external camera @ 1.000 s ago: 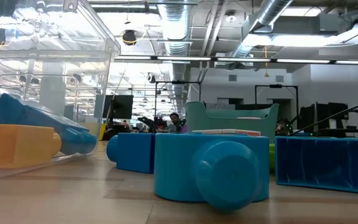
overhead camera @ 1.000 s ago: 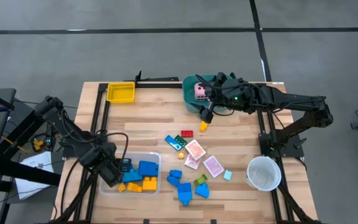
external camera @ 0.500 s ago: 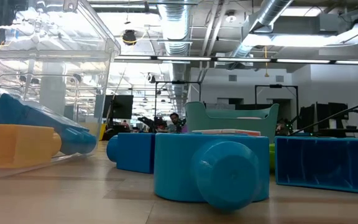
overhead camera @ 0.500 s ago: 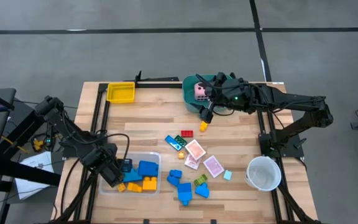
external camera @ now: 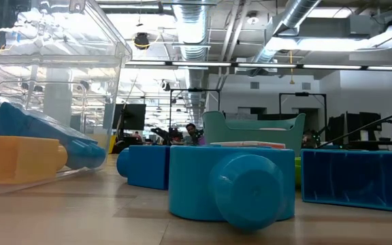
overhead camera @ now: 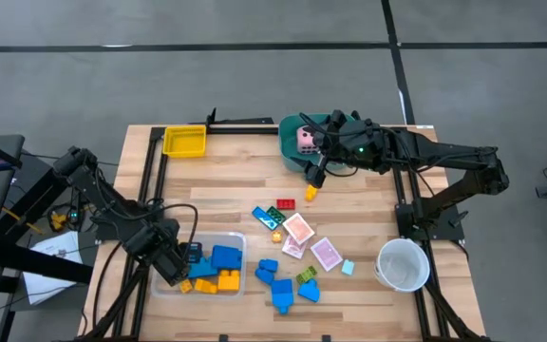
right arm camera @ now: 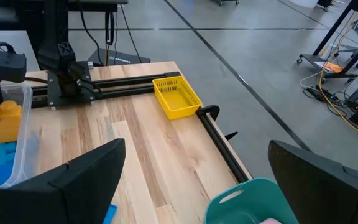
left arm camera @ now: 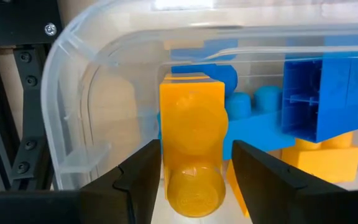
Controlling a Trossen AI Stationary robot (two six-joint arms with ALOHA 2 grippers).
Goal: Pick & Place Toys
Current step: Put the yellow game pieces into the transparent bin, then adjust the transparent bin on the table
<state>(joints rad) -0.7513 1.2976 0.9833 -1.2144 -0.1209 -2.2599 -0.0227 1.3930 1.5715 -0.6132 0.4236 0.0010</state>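
My left gripper points down into the clear tray at the table's near left. It is open, with a finger close on each side of a yellow-orange block. That block lies on blue blocks in the tray. My right gripper hangs open and holds nothing, raised by the teal tub, which holds a pink die. On the table's middle lie loose blue blocks, a red block, pink-white cards and a small yellow block.
A yellow tray stands at the far left. A white cup stands at the near right. Black rails run along the table's left and right sides. Bare wood lies between the yellow tray and the clear tray.
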